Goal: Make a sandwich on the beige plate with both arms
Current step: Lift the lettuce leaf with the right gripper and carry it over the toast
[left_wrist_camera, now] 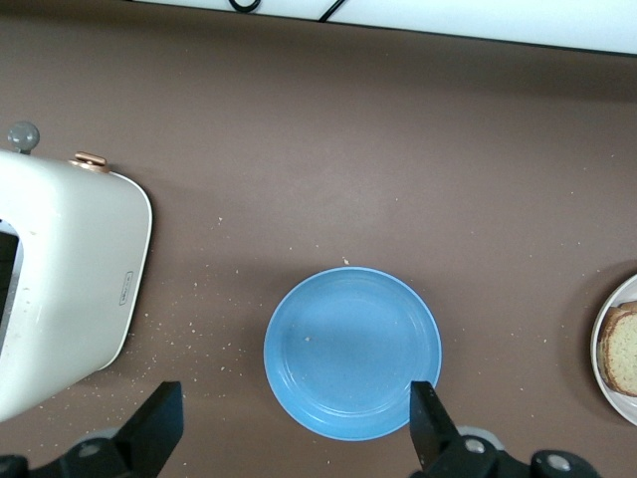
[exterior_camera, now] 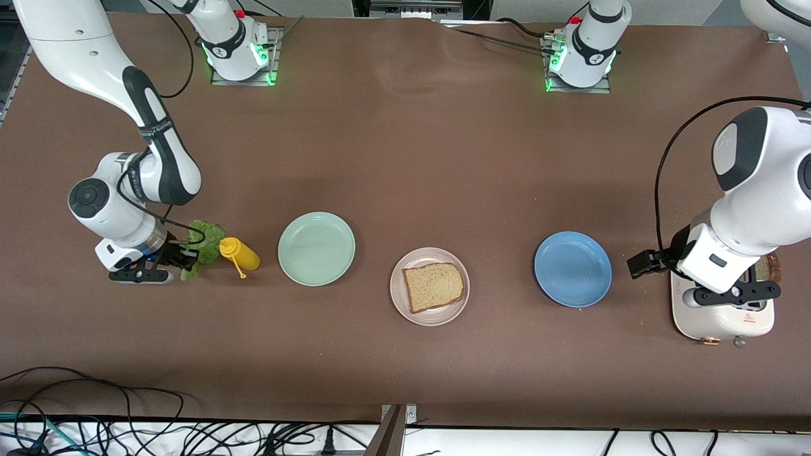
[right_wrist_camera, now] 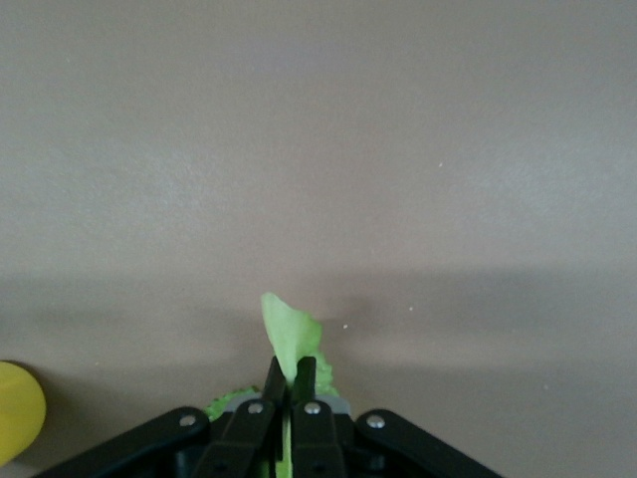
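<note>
The beige plate lies mid-table with one brown bread slice on it; its edge and the slice also show in the left wrist view. My right gripper is low at the right arm's end of the table, shut on the ruffled green lettuce leaf; in the right wrist view the fingers pinch the leaf. My left gripper is up over the white toaster, open and empty. A second bread slice shows in the toaster.
A yellow squeeze bottle lies next to the lettuce and shows in the right wrist view. A mint-green plate and a blue plate flank the beige plate. The left wrist view shows the blue plate and toaster.
</note>
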Controlling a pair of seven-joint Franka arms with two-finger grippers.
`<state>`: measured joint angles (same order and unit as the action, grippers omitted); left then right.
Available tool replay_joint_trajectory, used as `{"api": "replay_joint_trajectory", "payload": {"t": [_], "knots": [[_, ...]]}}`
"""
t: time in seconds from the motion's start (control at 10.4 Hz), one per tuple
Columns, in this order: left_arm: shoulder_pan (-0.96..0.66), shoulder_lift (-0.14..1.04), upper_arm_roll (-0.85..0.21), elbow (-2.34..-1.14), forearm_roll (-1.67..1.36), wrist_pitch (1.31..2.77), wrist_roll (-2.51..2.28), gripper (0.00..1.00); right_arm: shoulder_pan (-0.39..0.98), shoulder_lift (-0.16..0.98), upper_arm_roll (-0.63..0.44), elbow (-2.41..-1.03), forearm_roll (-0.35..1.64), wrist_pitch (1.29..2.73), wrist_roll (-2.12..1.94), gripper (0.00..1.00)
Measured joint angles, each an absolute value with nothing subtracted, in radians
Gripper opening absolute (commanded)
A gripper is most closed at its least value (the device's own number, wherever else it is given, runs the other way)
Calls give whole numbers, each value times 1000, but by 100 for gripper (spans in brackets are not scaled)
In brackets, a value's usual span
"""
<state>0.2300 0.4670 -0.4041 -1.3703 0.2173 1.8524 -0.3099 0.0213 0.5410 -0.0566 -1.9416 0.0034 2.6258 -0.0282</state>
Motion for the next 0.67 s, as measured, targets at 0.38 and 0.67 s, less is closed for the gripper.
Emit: {"api": "replay_joint_trajectory", "payload": {"t": [0.38,0.67], "knots": [[233,467,-404,-1370,217,1849,-307,100,21,498,-57,-1808,2,2384,-46,0],[233,467,-404,-1370,217,1849,-307,100,22,430,-57,-1677,2,2102,-49,0]]}}
